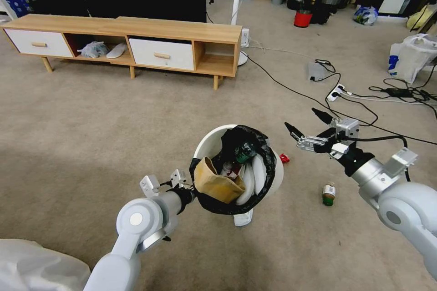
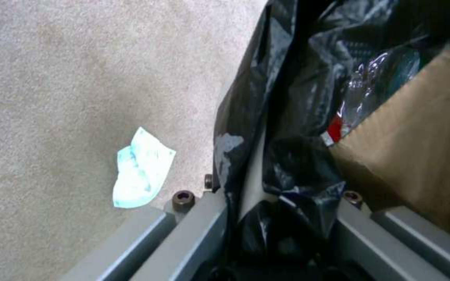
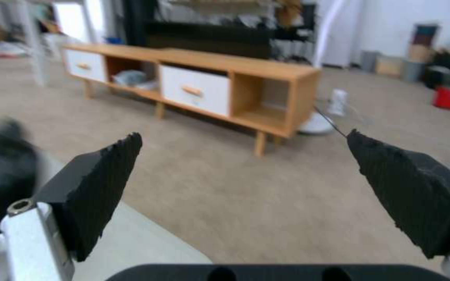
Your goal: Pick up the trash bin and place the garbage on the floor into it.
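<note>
The white trash bin [image 1: 273,168], lined with a black bag, hangs tilted above the floor [image 1: 91,136]. My left gripper [image 1: 193,183] is shut on its near rim; the left wrist view shows the left gripper [image 2: 277,203] clamping bag and rim [image 2: 254,171]. Inside lie a brown carton [image 1: 217,185], a green bottle [image 1: 246,150] and smooth white pieces. My right gripper [image 1: 300,118] is open and empty just right of the bin. Garbage on the carpet: a red scrap [image 1: 284,158], a small brown bottle, and a tissue [image 2: 141,168] under the bin.
A low wooden cabinet [image 1: 136,41] with white drawers stands behind. Cables and a power strip [image 1: 337,92] cross the carpet on the right. A large white plastic bag [image 1: 409,57] sits far right, a red bucket [image 1: 302,18] at the back.
</note>
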Motion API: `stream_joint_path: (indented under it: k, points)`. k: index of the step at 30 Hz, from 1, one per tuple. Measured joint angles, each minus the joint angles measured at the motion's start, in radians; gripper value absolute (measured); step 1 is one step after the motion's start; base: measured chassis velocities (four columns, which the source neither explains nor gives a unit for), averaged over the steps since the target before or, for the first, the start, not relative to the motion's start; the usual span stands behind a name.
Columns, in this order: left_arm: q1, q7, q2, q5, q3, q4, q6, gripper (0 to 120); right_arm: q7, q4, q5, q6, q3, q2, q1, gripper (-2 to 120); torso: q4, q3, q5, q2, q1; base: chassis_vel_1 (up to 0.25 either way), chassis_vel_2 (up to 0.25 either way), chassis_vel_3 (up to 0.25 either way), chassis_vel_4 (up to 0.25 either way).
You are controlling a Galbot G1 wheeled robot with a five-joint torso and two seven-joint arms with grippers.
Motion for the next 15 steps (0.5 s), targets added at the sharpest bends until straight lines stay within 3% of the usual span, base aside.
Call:
stream_joint_path:
  k: [7,11,15]
  points:
    - [0.005,0.009,-0.022,0.017,-0.009,0.002,0.002,0,0.100,-0.063,-0.004,-0.063,0.000,-0.006,0.016,100,-0.0001,0.000,0.0000,0.000,0.000,0.000,0.000,0.000,0.000]
    - [0.014,0.018,-0.040,0.043,-0.011,0.007,0.007,0,0.213,-0.119,-0.014,-0.174,0.033,-0.008,-0.005,100,-0.0003,0.000,0.0000,0.000,0.000,0.000,0.000,0.000,0.000]
    - [0.018,0.019,-0.043,0.050,-0.010,0.005,0.009,0,0.255,-0.142,0.013,-0.245,0.047,-0.007,-0.010,100,-0.0001,0.000,0.0001,0.000,0.000,0.000,0.000,0.000,0.000]
